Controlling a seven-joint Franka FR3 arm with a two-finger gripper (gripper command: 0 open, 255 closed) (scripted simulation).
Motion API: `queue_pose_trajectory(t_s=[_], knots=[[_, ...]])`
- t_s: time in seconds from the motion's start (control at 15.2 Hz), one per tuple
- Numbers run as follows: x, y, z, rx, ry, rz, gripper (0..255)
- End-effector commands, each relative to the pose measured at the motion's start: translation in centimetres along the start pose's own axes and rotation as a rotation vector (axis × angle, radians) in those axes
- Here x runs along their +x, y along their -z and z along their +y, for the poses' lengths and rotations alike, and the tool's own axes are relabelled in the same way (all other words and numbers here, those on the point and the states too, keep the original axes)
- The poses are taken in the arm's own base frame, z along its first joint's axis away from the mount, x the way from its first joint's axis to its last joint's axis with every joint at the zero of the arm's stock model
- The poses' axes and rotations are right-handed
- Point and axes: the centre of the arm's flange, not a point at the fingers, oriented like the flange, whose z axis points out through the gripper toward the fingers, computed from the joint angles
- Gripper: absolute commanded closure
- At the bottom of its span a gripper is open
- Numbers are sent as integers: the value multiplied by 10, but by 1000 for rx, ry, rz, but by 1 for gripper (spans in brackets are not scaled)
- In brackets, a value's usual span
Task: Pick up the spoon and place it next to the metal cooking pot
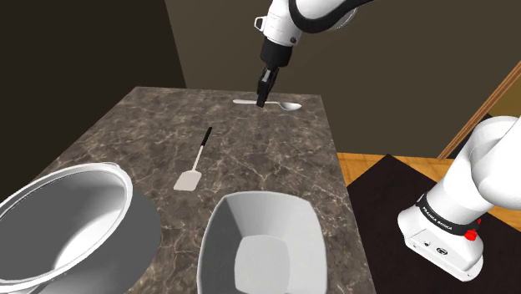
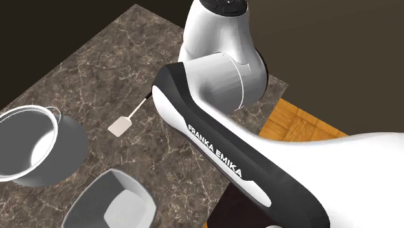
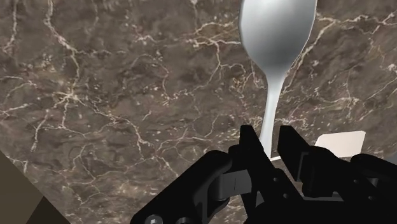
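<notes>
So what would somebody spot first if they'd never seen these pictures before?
First the big white robot arm, which looms right across the second exterior view. Next its black gripper, open around the handle of a shiny spoon that lies at the far end of the dark marble table. Then the large metal pot at the shoulder view's lower left, beside a white bowl.
</notes>
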Motion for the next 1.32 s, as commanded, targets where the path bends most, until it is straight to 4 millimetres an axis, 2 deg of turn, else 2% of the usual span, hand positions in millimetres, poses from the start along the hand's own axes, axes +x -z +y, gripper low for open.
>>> queue_pose_trajectory(t_s=[0.0,0.92,1.25], knots=[[2,10,-2,0,0,0,255],[18,79,-11,0,0,0,255],[31,68,-75,0,0,0,255]])
